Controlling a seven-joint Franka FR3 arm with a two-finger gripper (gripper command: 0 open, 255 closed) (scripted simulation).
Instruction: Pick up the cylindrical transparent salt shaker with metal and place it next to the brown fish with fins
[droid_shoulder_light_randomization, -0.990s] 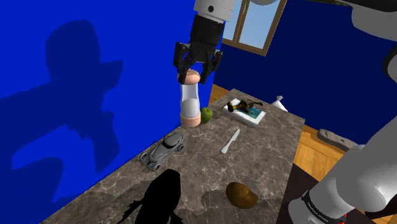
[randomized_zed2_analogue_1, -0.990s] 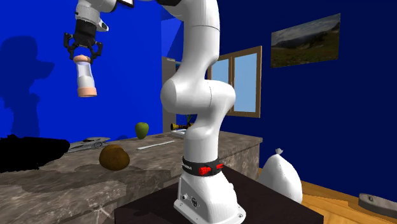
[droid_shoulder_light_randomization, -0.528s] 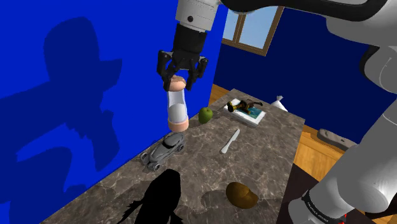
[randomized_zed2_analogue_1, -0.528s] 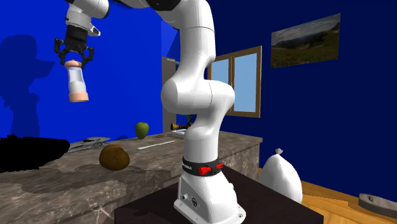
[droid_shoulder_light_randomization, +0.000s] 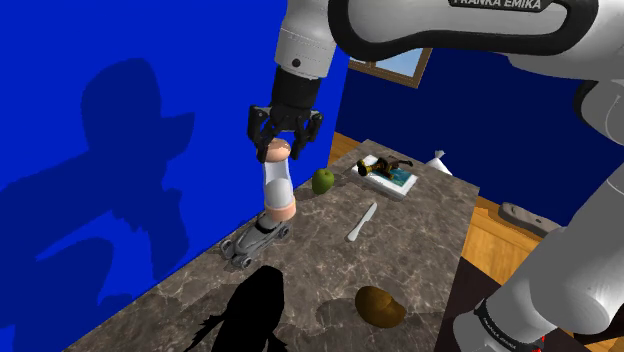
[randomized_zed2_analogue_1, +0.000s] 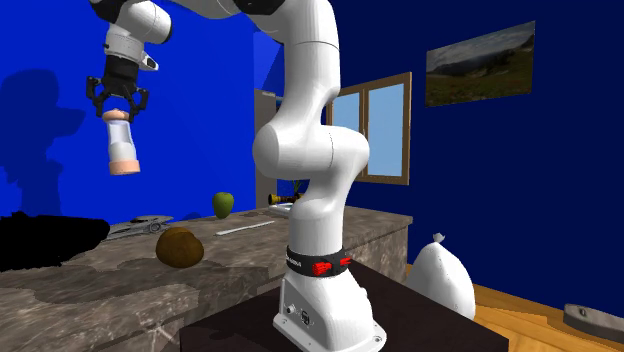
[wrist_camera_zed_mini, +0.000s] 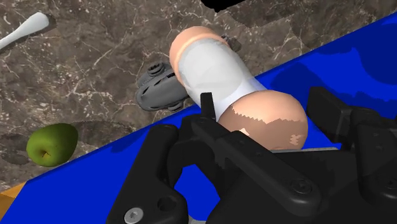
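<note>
Peach-coloured caps close both ends of the whitish salt shaker. We see it hanging upright in the air, the jaws clamped on its top cap, roughly over the grey toy car on the marbled desk. The black fish shape lies well apart, towards the shoulder view's lower edge. A green apple sits beyond the car.
</note>
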